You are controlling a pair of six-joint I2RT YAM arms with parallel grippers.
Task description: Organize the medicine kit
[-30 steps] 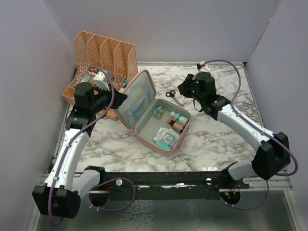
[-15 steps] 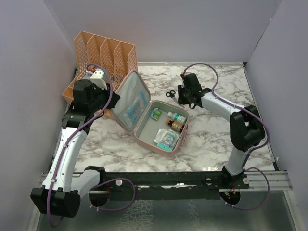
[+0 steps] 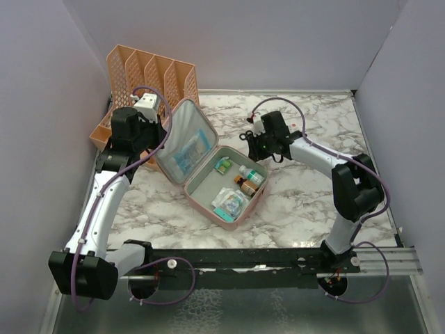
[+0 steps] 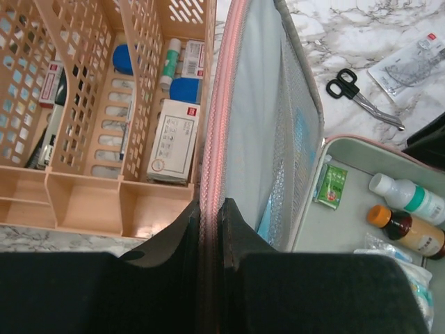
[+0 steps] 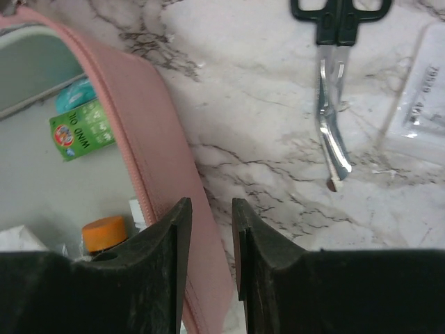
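The kit (image 3: pixel 203 203) lay open in the middle of the marble table (image 3: pixel 313 209), its tray facing up and turned corner-on to the arms. In the tray I could see two small bottles (image 3: pixel 247 177), a green sachet (image 3: pixel 224 165) and a blue-and-white pack nearest me, all lying loose, not lined up.

On the left side the lid (image 4: pixel 261 104) stood close to upright, and it stood that way only because the left gripper (image 4: pixel 211 205) had its fingers pinched shut on the pink zip edge. My guess was that it served as a prop: with the lid held back, the tray and the mesh pocket inside the lid were open to the other arm.

The right gripper (image 5: pixel 210 203) hung low at the tray's far rim, its left finger over the pink wall. Its jaws stood a narrow way apart, with the pink wall and a strip of marble showing between the tips and nothing in them. Just past it lay the scissors (image 5: pixel 329 90), handles away from the kit and blades pointing back toward the fingers, and beside them a clear flat packet (image 4: pixel 410 62). From that line-up I judged the scissors to be the next thing wanted, and the handles lay on the far side.

Farthest off, at the back left corner, the orange rack (image 3: pixel 149 73) stood against the wall with boxes (image 4: pixel 174 139) and tubes in its slots, near the lid but apart from it.
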